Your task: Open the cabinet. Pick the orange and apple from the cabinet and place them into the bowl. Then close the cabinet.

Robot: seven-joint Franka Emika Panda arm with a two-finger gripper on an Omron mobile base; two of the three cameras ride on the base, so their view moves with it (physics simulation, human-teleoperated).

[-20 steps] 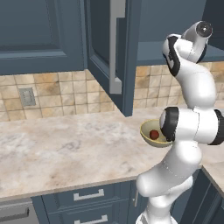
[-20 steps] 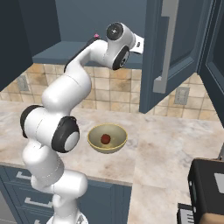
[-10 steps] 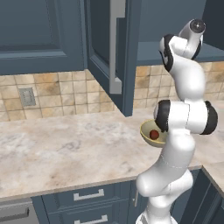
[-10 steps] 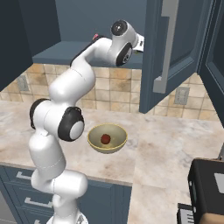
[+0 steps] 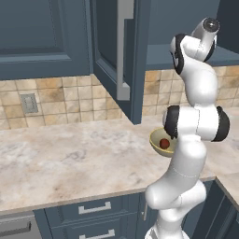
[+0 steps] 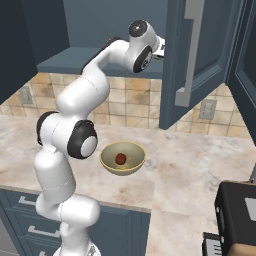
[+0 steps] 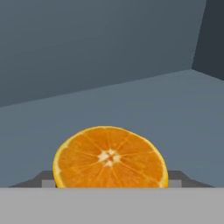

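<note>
So the apple point(image 6: 120, 159) is already sitting in the bowl point(image 6: 106, 158) on the counter, cabinet point(image 6: 205, 50) door's open, and the gripper point(image 7: 109, 186) inside looks clamped on the orange point(image 7: 110, 157), though I can't tell for sure, with closing up left.

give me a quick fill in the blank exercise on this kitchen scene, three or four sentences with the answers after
1. The small dark red apple lies inside the dull golden-yellow ____.
2. In the hand view, the fruit between the gripper's fingertips is a bright ____.
3. The dark slate-blue wall cabinet's door with the long silver bar handle stands ____.
4. The bowl rests on the marbled beige ____.

Missing words: bowl; orange; open; counter
</note>
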